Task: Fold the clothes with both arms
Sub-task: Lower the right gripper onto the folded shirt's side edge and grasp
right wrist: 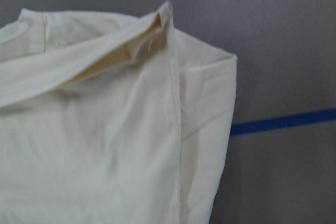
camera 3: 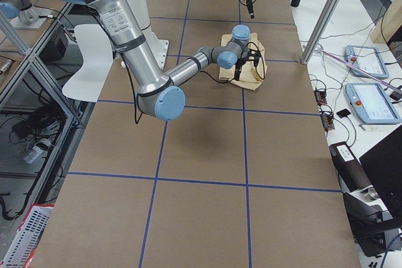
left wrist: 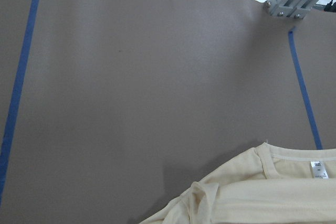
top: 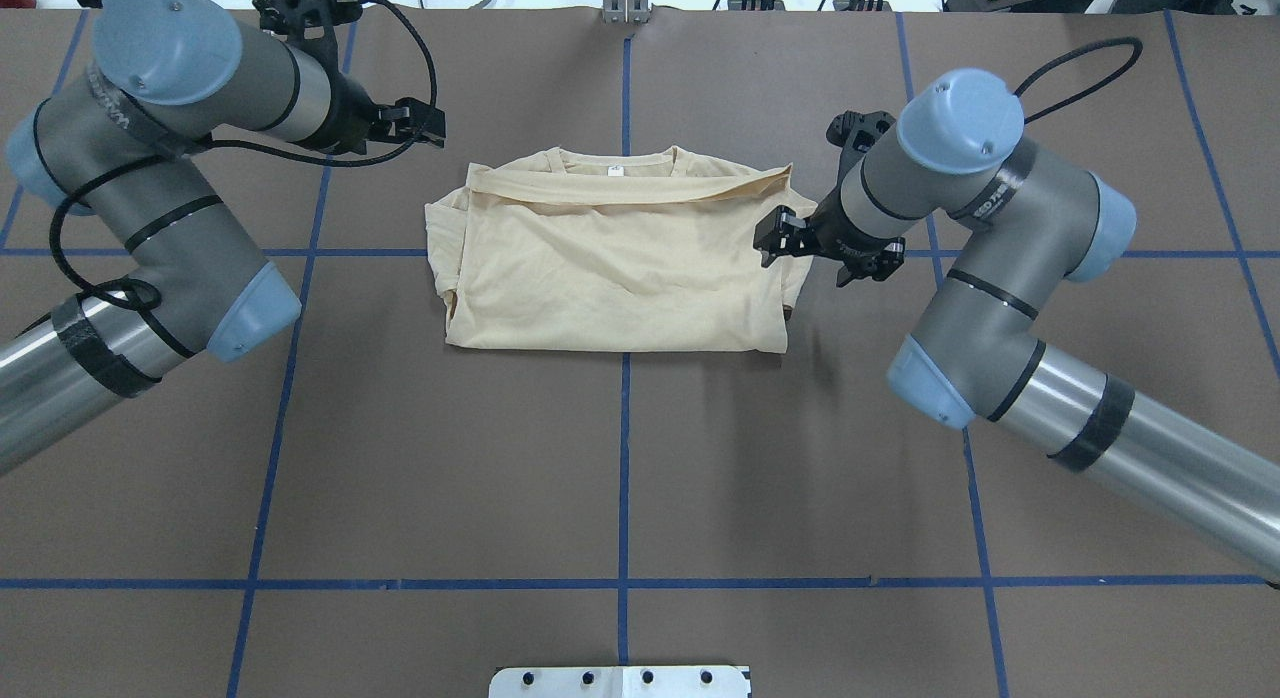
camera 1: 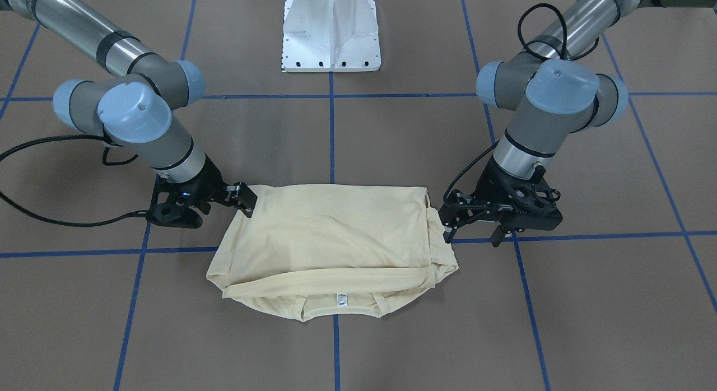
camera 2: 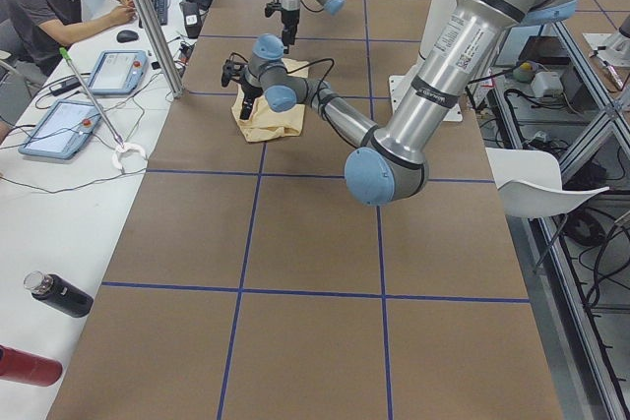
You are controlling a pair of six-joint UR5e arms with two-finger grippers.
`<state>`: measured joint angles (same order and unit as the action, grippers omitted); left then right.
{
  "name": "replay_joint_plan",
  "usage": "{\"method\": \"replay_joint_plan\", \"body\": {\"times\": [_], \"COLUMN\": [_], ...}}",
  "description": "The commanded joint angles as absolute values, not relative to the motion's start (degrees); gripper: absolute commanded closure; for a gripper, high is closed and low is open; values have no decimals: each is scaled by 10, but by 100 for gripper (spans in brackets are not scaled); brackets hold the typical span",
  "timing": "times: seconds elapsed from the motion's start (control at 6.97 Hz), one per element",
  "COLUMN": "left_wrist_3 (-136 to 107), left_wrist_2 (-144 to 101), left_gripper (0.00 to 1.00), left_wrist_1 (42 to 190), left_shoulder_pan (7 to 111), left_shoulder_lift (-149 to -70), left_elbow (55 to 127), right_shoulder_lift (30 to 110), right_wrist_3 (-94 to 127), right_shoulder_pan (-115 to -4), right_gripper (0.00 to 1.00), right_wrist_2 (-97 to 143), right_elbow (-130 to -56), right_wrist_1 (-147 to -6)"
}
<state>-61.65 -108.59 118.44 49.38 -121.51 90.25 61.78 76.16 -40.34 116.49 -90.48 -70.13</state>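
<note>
**Two-arm fold, seen from overhead, left to right.** The left arm [top: 170, 228] reaches in from the robot's left. Its left pincer [camera 1: 472, 234] is raised off the brown counter [top: 620, 478], with its fingers apart and nothing between them. It stands just outside the garment's left edge. Its wrist camera shows mostly bare counter, with only the collar corner of the cloth at the bottom of the view.

The T-shirt [top: 620, 268] lies at the centre of the counter, across the middle blue tape line [top: 624, 448]. It is already gathered into a rough rectangle. The collar and the white neck tag [top: 616, 172] point away from the robot. A folded sleeve band [top: 640, 190] lies across just below the collar, and no print shows. The left edge is stepped, with its layers uneven.

The right pincer [top: 778, 236] sits low at the garment's right edge. It is still several centimetres above the cloth. Its fingers are parted, not clamped on fabric. The right arm [top: 1000, 258] leads back toward the robot.

**Step in hand (a judgement).** The two sides are probably being taken up for a further fold of the rectangle. To do this well:

- The left pincer should come down to the cloth at a point that mirrors the right one.
- Each grip should take every layer at its edge, including the loose sleeve on the left.
- Both arms should then rise together and level, keeping the cloth lightly taut between them so the inner folds do not slide.
- The carried edge should be laid square on the opposite one before it is let go.

A bite on the top layer alone would likely peel the stack open.
</note>
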Motion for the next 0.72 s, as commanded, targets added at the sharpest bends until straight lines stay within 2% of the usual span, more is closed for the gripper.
{"method": "replay_joint_plan", "body": {"times": [0.0, 0.57], "left_wrist_3": [-620, -624], "left_wrist_2": [-1083, -1081], "left_gripper": [0, 0], "left_wrist_1": [1139, 1139], "left_shoulder_pan": [492, 489], "left_shoulder_lift": [-1209, -1212], "left_elbow": [959, 966], "right_shoulder_lift": [641, 635], "right_wrist_3": [815, 809], "right_shoulder_pan": [-334, -332], "right_gripper": [0, 1], "right_wrist_2": [1107, 1106], "right_elbow": [-940, -926], "right_wrist_1": [-703, -707]}}
